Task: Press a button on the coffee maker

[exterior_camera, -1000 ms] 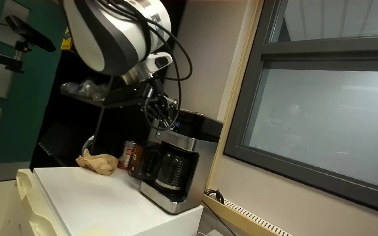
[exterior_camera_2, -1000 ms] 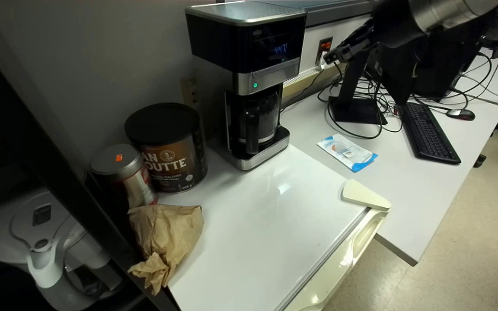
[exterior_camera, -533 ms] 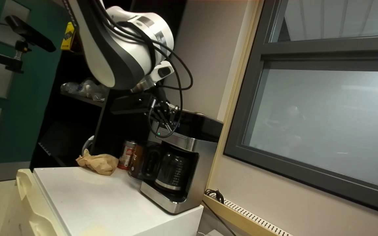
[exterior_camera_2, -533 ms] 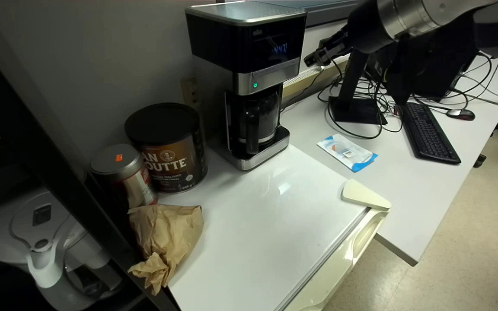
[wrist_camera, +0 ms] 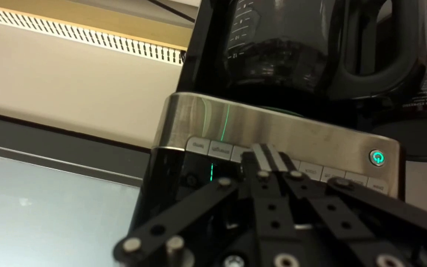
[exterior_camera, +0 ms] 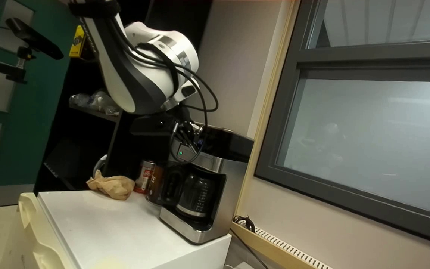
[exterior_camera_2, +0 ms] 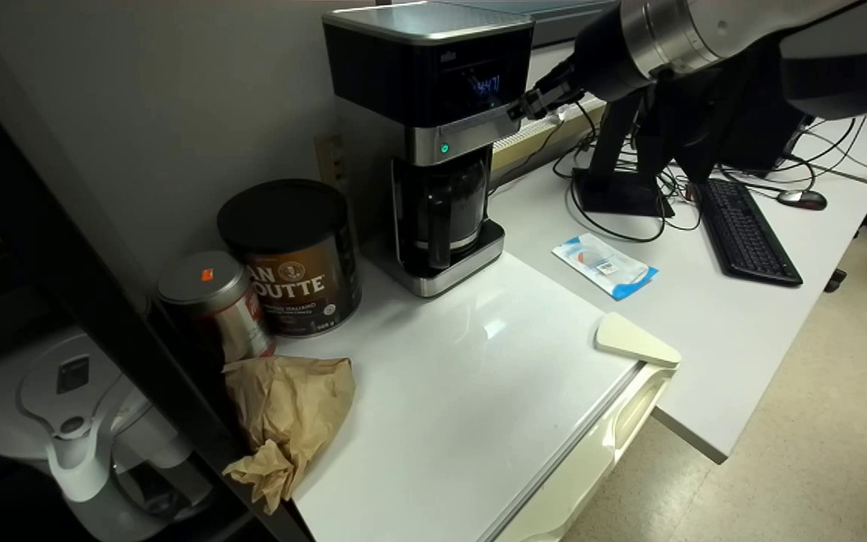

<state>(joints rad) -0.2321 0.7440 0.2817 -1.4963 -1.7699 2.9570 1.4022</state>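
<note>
Can see a grey-framed window [exterior_camera: 368,149] taking up much of an exterior view, then a white and black arm [exterior_camera: 140,74] reaching down from the top edge. Below, find a white surface [exterior_camera_2: 433,421] bearing the coffee maker [exterior_camera_2: 424,113], black and silver, upright near one corner. Just beside it in both exterior views, notice a big brown can [exterior_camera_2: 294,286] with a black lid, and farther along a crumpled paper bag [exterior_camera_2: 294,421]. Inside the coffee maker, see a dark glass carafe [exterior_camera_2: 467,203], handle [exterior_camera_2: 439,233] to the front; next to the big brown can, a smaller reddish can [exterior_camera: 145,177] under a grey lid. At the coffee maker's upper front, meet the claw [wrist_camera: 268,157], pressed together with fingers side by side, overlapping the silver band [wrist_camera: 310,137] in the wrist view. Along the band's edge, spot a row of pale buttons [wrist_camera: 311,170], lettering upside down there, covered around the middle by the claw's tips. Cannot tell about contact. Above the band, read blue digits [exterior_camera_2: 488,85], 4:47. Near the band's end, apart from the claw, note a round power button [wrist_camera: 377,157], lit green
</note>
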